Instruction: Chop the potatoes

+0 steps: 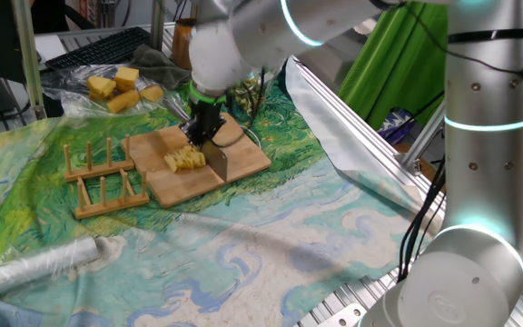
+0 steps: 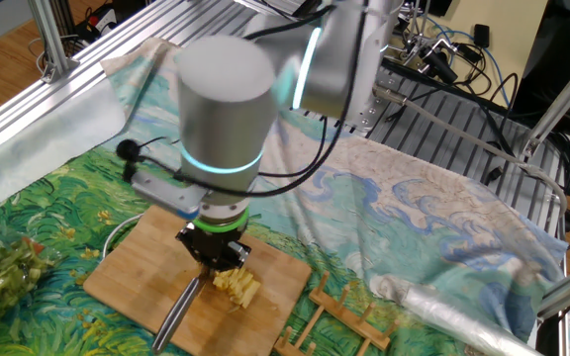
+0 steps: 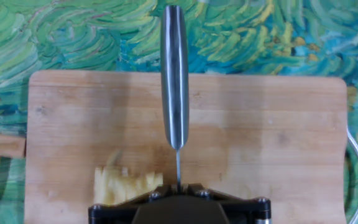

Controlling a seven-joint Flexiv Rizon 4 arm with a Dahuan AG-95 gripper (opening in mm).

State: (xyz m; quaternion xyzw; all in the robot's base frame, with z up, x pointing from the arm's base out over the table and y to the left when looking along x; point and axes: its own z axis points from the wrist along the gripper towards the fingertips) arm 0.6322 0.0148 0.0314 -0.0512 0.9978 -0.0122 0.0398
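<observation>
**A:** Looking at one fixed view first: your gripper (image 1: 205, 127) points straight down over the board (image 1: 243, 162), clamped on the knife (image 1: 218, 163). Its blade hangs just right of the potato (image 1: 185, 160), which sits as a cluster of thin slices near the board's middle.

**B:** So which step are you in?

**A:** Mid-chop, I'd judge. The whole piece is already sliced, and the blade is low beside it.

**B:** And the other fixed view?

**A:** The gripper (image 2: 212, 247) is right above the potato (image 2: 237, 285), and the knife (image 2: 181, 311) slants toward the board's near edge (image 2: 127, 297). Whether the edge touches the wood, you cannot tell.

**B:** Hand view?

**A:** The knife (image 3: 174, 74) runs up the frame's centre across the board (image 3: 278, 137). The potato (image 3: 126, 185) lies left of it, near the bottom, partly hidden by the gripper body. The fingers themselves are hidden.

**B:** Next move?

**A:** You'll likely need to lift, shift left over the slices, and press straight down; slices may cling to the blade.
</observation>
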